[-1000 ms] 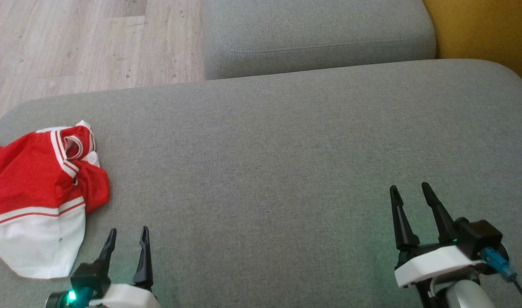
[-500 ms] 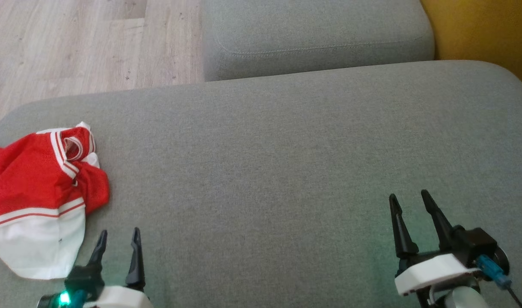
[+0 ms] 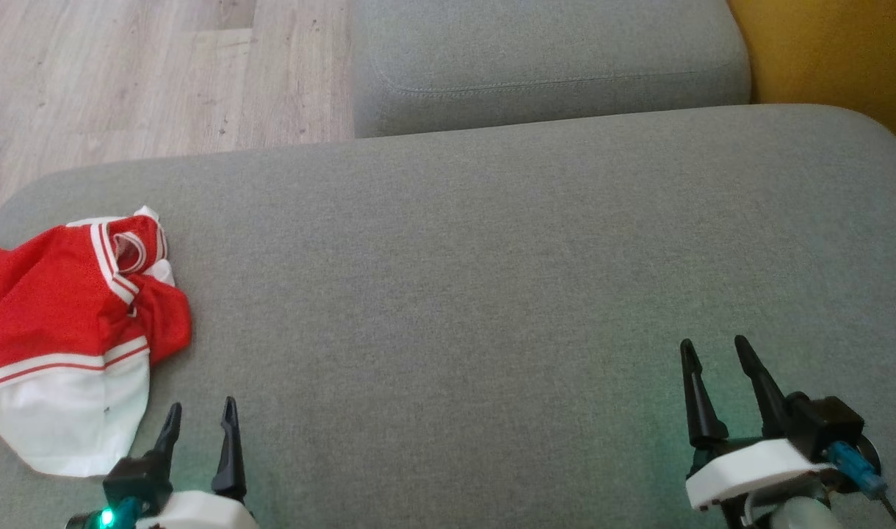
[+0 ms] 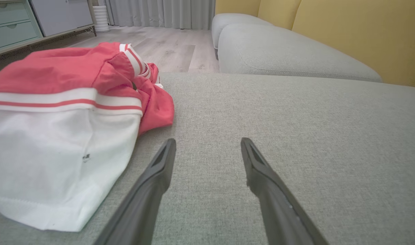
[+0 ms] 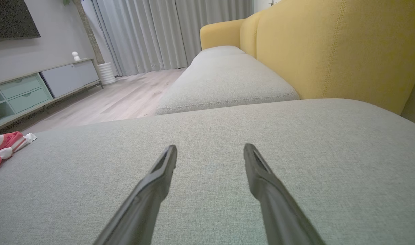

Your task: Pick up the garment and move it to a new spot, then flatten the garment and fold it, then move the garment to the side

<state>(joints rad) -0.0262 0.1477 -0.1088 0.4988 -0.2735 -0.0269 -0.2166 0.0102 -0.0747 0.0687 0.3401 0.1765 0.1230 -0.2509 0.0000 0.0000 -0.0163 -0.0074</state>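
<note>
A grey cushion (image 3: 455,257) spans the head view, and the red-and-white garment (image 3: 59,316) lies crumpled at its left end. The left tool (image 3: 202,402) is just beside the garment's white hem, jaws spread and empty. The right tool (image 3: 712,341), likewise spread and empty, is well apart from it over bare cushion.

Head view: high, facing down onto the grey cushion (image 3: 455,257). Both wrist views: low, close, skimming the same cushion.

Grey fabric sofa seat (image 3: 492,242) backed by yellow upholstery (image 5: 330,51); pale wood-plank floor (image 3: 125,73), grey curtains (image 5: 143,34), mint-drawered low cabinet (image 5: 20,92) noted.
</note>
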